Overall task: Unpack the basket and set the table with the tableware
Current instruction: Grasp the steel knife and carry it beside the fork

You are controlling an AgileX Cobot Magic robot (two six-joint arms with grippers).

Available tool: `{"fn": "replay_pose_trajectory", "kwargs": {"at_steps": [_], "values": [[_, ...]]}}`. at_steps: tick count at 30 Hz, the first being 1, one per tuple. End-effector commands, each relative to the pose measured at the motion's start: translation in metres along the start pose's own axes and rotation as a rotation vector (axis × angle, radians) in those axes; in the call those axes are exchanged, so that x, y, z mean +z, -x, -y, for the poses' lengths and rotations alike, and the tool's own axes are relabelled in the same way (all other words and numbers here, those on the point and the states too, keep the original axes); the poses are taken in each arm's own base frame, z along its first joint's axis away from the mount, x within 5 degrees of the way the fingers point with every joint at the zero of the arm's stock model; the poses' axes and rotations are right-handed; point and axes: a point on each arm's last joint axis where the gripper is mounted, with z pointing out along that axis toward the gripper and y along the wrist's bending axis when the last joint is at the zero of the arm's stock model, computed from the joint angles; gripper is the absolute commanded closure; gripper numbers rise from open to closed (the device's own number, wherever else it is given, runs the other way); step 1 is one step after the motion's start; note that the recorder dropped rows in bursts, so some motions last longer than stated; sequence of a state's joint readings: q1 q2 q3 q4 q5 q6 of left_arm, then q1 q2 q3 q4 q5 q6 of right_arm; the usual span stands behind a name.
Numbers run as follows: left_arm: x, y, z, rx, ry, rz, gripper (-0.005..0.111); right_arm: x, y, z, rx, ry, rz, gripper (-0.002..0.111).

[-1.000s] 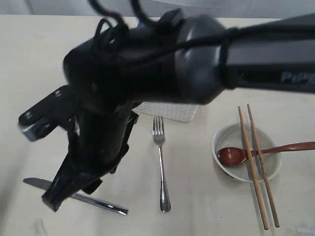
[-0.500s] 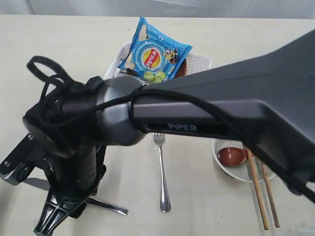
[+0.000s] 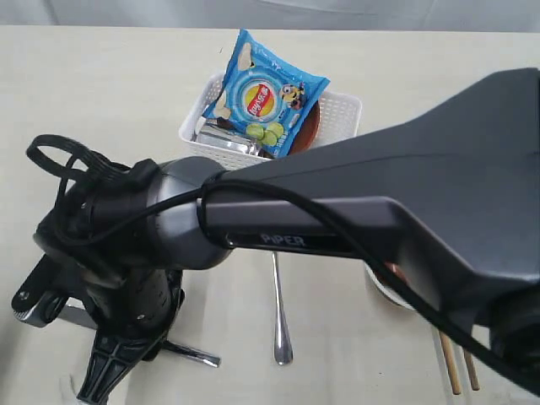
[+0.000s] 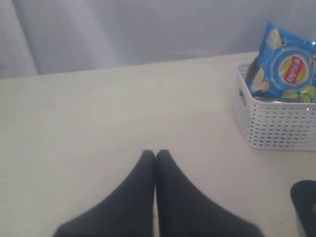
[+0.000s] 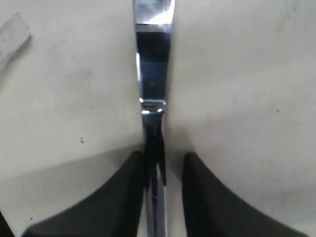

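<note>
The right wrist view alone shows the grip. The right tool (image 5: 163,157) straddles the handle of the steel knife (image 5: 153,84) with its jaws apart. One finger is against the metal and a sliver of table shows between the handle and the other finger, so the knife is not clamped. It lies flat, with its blade pointing away from the tool.

In the exterior view that tool (image 3: 91,390) is down on the left part of the table (image 3: 84,84), well away from the far edge. There the knife shows only as a handle end and a bit of blade on either side of it.

Only the left wrist view shows the left tool (image 4: 155,155). It is closed, fingertips touching, holding nothing, over bare table and well apart from the basket (image 4: 276,128).

The right arm (image 3: 380,194) sweeps across the exterior view. It hides the tines of the fork (image 3: 279,321), most of the off-white bowl (image 3: 377,291) and the upper lengths of the chopsticks (image 3: 447,367).

The basket is white with lattice sides and stands near the middle of the far edge. It holds a blue chip bag (image 3: 266,97) standing up, a steel cup (image 3: 221,137) and a reddish-brown plate (image 3: 310,126) on edge behind the bag.
</note>
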State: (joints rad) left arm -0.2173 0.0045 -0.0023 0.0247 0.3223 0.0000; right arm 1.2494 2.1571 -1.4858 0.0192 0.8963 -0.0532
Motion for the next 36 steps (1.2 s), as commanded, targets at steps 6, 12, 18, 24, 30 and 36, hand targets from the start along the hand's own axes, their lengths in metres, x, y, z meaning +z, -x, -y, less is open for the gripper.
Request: {"fn": "replay_pose_trajectory", "kwargs": {"at_steps": [6,12,18,24,30,36], "values": [[0.000,0.000,0.000,-0.002,-0.005,0.005,0.107,0.006,-0.009,0.007,0.177,-0.074,-0.087,0.109],[0.000,0.000,0.000,-0.002,-0.005,0.005,0.107,-0.039,-0.018,0.032,0.489,-0.232,-0.032,0.109],[0.000,0.000,0.000,-0.002,-0.005,0.005,0.107,-0.053,-0.053,0.067,0.774,-0.169,0.016,0.109],[0.000,0.000,0.000,-0.002,-0.005,0.005,0.107,-0.057,-0.073,0.059,0.910,-0.029,0.137,0.109],[0.000,0.000,0.000,-0.002,-0.005,0.005,0.107,-0.039,-0.091,0.057,1.074,-0.003,0.167,0.109],[0.000,0.000,0.000,-0.002,-0.005,0.005,0.107,-0.032,-0.094,0.057,1.088,0.010,0.192,0.109]]}}
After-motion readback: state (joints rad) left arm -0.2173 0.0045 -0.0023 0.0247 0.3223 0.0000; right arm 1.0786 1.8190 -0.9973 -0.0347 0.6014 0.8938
